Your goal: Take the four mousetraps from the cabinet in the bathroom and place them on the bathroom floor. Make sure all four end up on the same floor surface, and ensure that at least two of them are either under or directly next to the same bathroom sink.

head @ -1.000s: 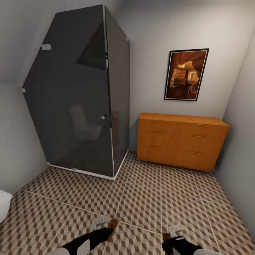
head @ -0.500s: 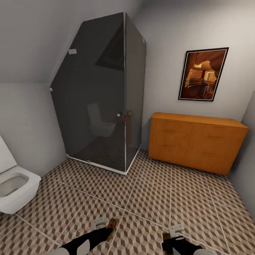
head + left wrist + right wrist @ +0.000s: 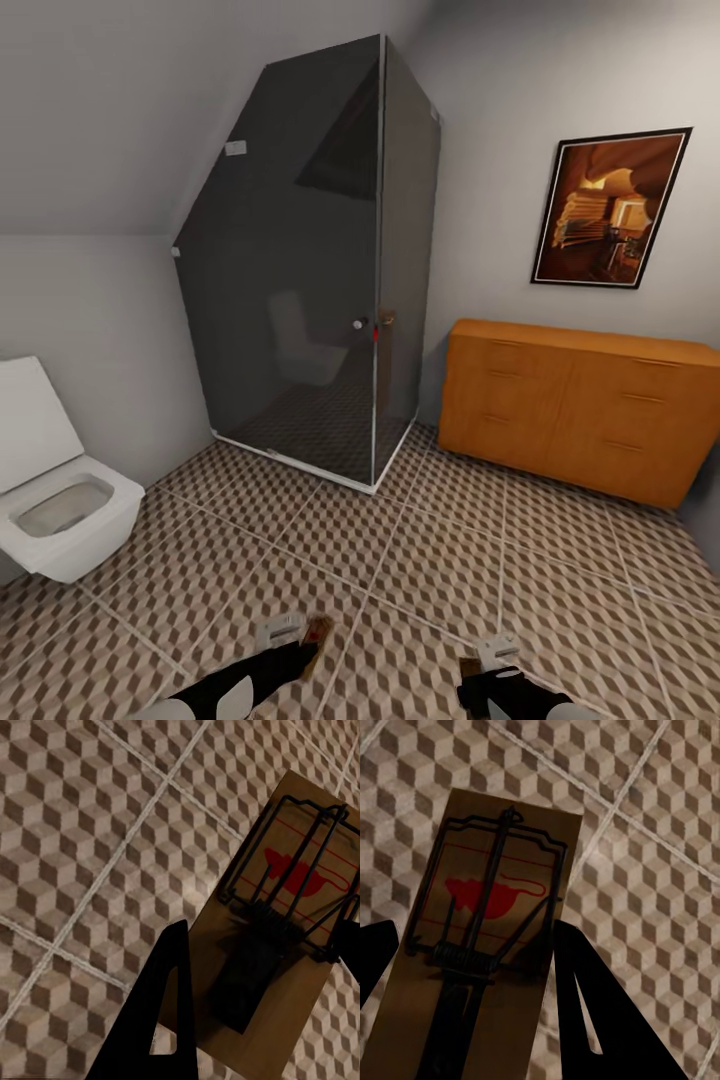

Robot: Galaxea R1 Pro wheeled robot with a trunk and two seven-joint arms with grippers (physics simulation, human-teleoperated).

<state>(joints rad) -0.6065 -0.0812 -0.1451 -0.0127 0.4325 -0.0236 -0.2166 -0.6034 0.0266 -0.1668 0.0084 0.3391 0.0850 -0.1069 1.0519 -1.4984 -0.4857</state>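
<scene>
Two Mousetraps in Hand

Both grippers were clamped on traps above the bathroom floor [image 3: 430, 560]: the left gripper [image 3: 255, 967] held one mousetrap [image 3: 281, 930], the right gripper [image 3: 472, 967] another mousetrap [image 3: 480, 945]. Across the room stood the cabinet [image 3: 580, 405].

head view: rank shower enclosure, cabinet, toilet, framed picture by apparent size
1. Shower enclosure, by far the largest.
2. Cabinet, cut off at the frame's right edge.
3. Toilet and framed picture: look about alike, and the toilet sits nearer the camera and is cropped, so no ranking between them.
</scene>
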